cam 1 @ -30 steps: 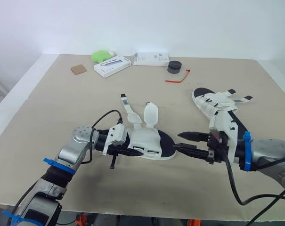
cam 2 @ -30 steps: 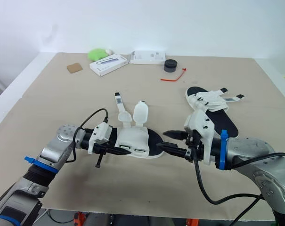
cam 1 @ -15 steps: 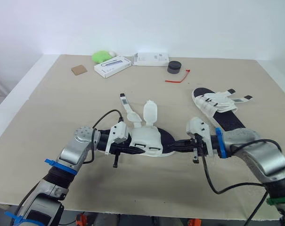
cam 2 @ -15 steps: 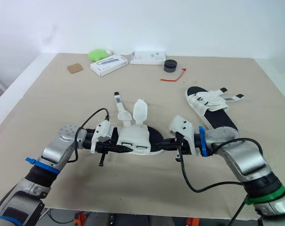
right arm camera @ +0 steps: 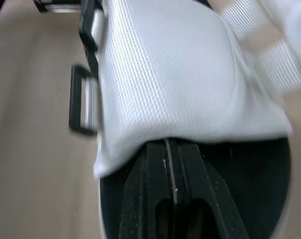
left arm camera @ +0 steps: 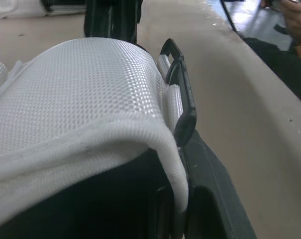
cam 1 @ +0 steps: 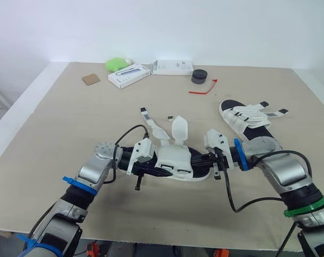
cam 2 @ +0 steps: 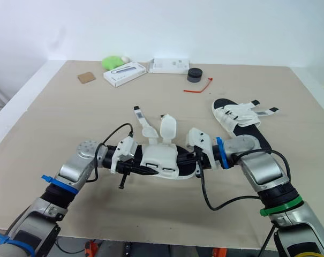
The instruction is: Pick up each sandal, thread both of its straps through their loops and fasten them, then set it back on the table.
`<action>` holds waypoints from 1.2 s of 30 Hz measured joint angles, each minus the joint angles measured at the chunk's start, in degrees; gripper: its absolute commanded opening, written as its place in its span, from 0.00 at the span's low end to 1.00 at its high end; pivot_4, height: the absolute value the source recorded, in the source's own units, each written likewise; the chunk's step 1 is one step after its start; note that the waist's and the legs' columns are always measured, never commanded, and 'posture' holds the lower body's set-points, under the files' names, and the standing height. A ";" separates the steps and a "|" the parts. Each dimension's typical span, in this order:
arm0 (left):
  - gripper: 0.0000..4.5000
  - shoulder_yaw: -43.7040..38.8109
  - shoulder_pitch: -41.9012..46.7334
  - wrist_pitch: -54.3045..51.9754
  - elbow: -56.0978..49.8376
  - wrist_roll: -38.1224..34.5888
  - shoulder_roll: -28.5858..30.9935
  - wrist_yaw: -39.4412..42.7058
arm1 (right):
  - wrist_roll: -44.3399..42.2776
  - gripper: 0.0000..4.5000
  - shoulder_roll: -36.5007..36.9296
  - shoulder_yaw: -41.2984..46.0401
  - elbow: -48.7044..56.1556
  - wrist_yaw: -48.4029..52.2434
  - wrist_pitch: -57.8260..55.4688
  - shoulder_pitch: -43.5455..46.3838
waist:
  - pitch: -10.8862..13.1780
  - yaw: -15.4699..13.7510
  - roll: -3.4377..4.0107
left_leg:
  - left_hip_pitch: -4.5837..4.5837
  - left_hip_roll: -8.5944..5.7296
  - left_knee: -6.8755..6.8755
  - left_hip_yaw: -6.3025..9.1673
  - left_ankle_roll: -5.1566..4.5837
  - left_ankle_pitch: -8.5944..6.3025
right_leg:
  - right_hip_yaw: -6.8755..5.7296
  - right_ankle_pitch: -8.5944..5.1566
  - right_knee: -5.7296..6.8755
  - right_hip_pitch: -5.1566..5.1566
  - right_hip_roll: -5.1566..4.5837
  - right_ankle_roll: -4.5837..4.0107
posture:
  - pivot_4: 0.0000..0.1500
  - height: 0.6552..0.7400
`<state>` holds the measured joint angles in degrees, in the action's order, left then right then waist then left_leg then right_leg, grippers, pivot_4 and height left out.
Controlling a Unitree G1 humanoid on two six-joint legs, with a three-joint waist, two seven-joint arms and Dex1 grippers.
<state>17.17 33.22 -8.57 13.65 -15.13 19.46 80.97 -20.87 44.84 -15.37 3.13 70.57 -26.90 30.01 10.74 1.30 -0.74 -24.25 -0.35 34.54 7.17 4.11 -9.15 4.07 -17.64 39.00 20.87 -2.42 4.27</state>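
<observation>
**Sandal strapping: first sandal in hand, nothing fastened yet**

Location. The near sandal (cam 1: 175, 160) lies at the middle of the table (cam 1: 70, 123), between the two arms. It sits on the surface or barely off it; the head views do not settle which. The far sandal (cam 1: 246, 116) rests flat on the table to the right, well apart from both grippers.

Tool state. The left gripper (cam 1: 149, 171) is at the near sandal's left end. Whether it is clamped on the sandal cannot be told. The right gripper (cam 1: 204, 159) is at the opposite end. In the right wrist view its two black fingers (right arm camera: 150, 199) lie pressed together against the dark sole, under the edge of the white upper. They may be pinching that edge, but this is not clear.

Progress. On the near sandal both straps (cam 1: 179, 128) stand up loose above the upper. The black loops (left arm camera: 182, 99) along its side are empty, so neither strap is threaded or fastened.

On the far sandal the straps lie across the upper with their ends pointing outward. Their fastening cannot be confirmed from here.

Remaining. Both straps of the near sandal still need threading and fastening before it is set down. The far sandal then needs checking or the same treatment. Judged early in the task.
</observation>
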 measured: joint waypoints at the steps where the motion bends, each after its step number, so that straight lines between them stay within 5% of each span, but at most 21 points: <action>1: 0.00 0.00 0.13 0.33 0.47 0.07 -0.09 0.29 | 0.25 0.01 -0.43 -0.01 -0.27 0.05 0.00 0.06 | -0.01 0.01 0.02 | 0.02 0.01 0.00 0.00 -0.01 0.02 | 0.00 0.02 0.00 0.00 0.01 -0.01 | 1.00 1.00; 16: 0.00 -1.78 0.19 3.64 3.83 2.77 -0.76 -0.19 | 5.95 0.01 -10.37 -0.71 -12.08 1.86 5.15 3.27 | -0.24 1.33 0.25 | 0.35 0.12 -0.13 -0.08 -0.18 0.70 | 0.01 0.67 0.01 -0.10 0.07 0.03 | 1.00 1.00; 21: 0.00 -2.17 -0.98 3.24 4.15 3.43 -0.67 -0.43 | 9.51 0.01 -12.15 -2.42 -17.07 3.83 11.34 4.27 | -1.28 1.44 -0.15 | 1.09 0.22 -0.36 -0.24 -0.01 0.56 | 0.04 0.30 -0.05 -0.71 0.04 -0.37 | 1.00 1.00; 36: 0.00 -3.52 -2.58 0.66 1.57 3.40 0.06 -0.82 | 10.10 0.01 -13.51 -2.35 -18.23 5.71 11.96 4.30 | -1.70 1.53 -0.26 | 1.28 0.45 -0.75 -0.31 0.10 0.46 | 0.04 0.20 -0.06 -0.67 0.23 -0.46 | 1.00 1.00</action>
<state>13.65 30.64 -7.91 15.22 -11.73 19.52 80.15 -10.77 31.33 -17.72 -15.10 76.28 -14.94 34.32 9.04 2.83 -0.99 -22.97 0.10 33.79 6.87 4.21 -8.70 4.10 -17.44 38.94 20.21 -2.19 3.82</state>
